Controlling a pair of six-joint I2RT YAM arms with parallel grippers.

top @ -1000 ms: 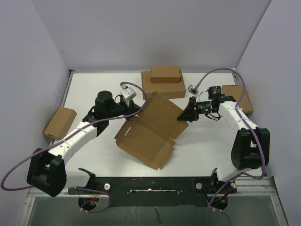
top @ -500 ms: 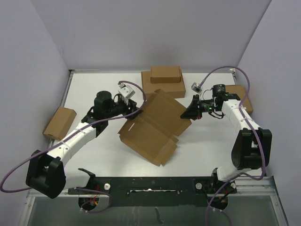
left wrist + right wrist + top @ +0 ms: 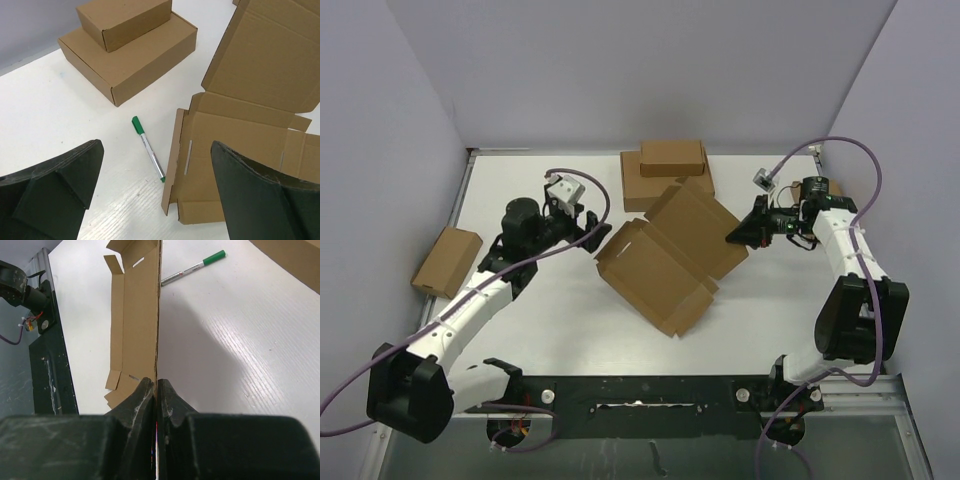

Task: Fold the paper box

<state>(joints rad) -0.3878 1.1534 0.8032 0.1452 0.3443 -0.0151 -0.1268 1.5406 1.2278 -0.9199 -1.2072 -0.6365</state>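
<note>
The paper box [image 3: 665, 262] is an unfolded brown cardboard mailer lying mid-table, its far right panel lifted. My right gripper [image 3: 740, 232] is shut on the edge of that panel. In the right wrist view the cardboard [image 3: 137, 315] runs edge-on into the closed gripper [image 3: 155, 386]. My left gripper [image 3: 597, 236] stands open just left of the box, touching nothing. In the left wrist view its wide-apart fingers [image 3: 60, 185] frame the box's left flap [image 3: 240, 150] and the bare table between the jaws of the gripper [image 3: 156, 167].
A green pen [image 3: 148, 155] lies on the table beside the box's left edge, also seen in the right wrist view as the pen [image 3: 192, 269]. Two stacked closed boxes [image 3: 665, 178] stand at the back. Another closed box [image 3: 447, 260] lies at the left edge.
My left gripper has opened, let go of the box's left edge and drawn back to the left. The right gripper has moved right, dragging the box with it.
</note>
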